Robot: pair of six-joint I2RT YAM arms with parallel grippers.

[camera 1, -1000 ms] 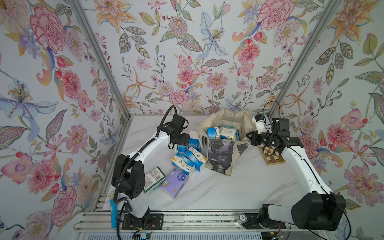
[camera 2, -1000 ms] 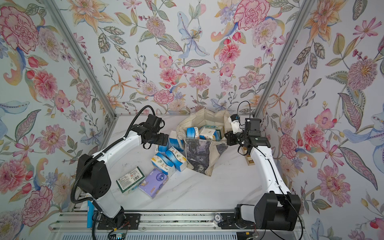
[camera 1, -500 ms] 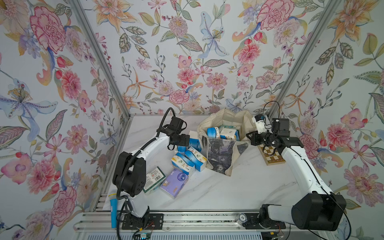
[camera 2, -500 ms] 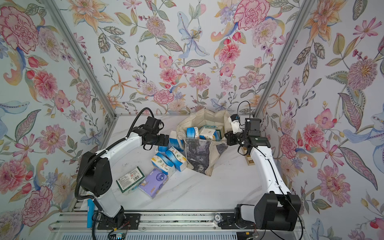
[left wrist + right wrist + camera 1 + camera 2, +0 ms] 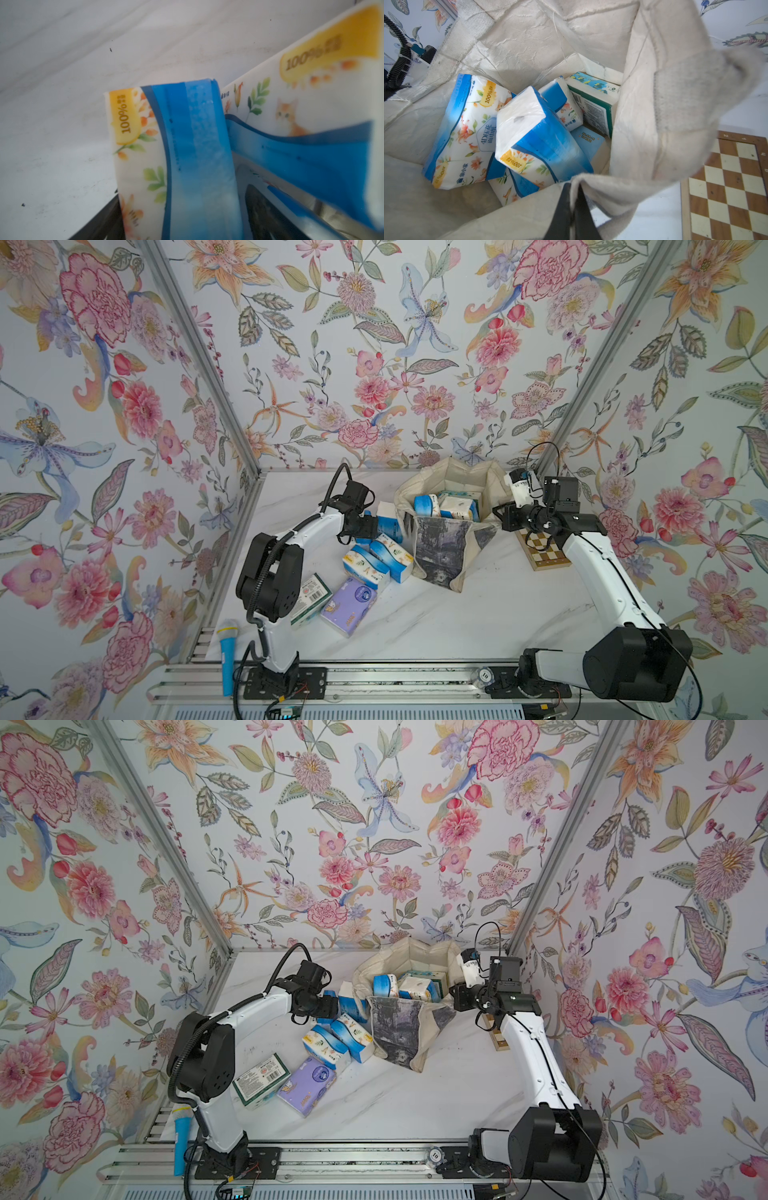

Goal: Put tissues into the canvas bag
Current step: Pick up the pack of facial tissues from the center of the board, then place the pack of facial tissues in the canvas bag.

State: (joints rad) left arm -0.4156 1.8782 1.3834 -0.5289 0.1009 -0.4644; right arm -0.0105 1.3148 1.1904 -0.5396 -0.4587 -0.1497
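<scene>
The cream canvas bag (image 5: 449, 556) stands open at the back of the table, with several tissue packs (image 5: 453, 506) inside; the right wrist view shows them too (image 5: 542, 135). My right gripper (image 5: 573, 187) is shut on the bag's rim and holds the mouth open; in a top view it is at the bag's right side (image 5: 500, 516). My left gripper (image 5: 372, 526) is low, just left of the bag. Its jaws stand on either side of a blue-and-white pack (image 5: 187, 155) that fills most of the gap. Two more blue-and-white packs (image 5: 376, 562), a lilac one (image 5: 349, 605) and a green-white one (image 5: 311, 597) lie on the table.
A wooden chessboard (image 5: 544, 551) lies under my right arm, right of the bag. A blue toy microphone (image 5: 227, 649) lies at the front left corner by the rail. Flowered walls close in the back and both sides. Another pack (image 5: 311, 104) leans beside the one between my left jaws.
My left jaws have narrowed round the blue-and-white pack, and the left wrist has shifted only slightly. The right arm and the bag have not moved.
</scene>
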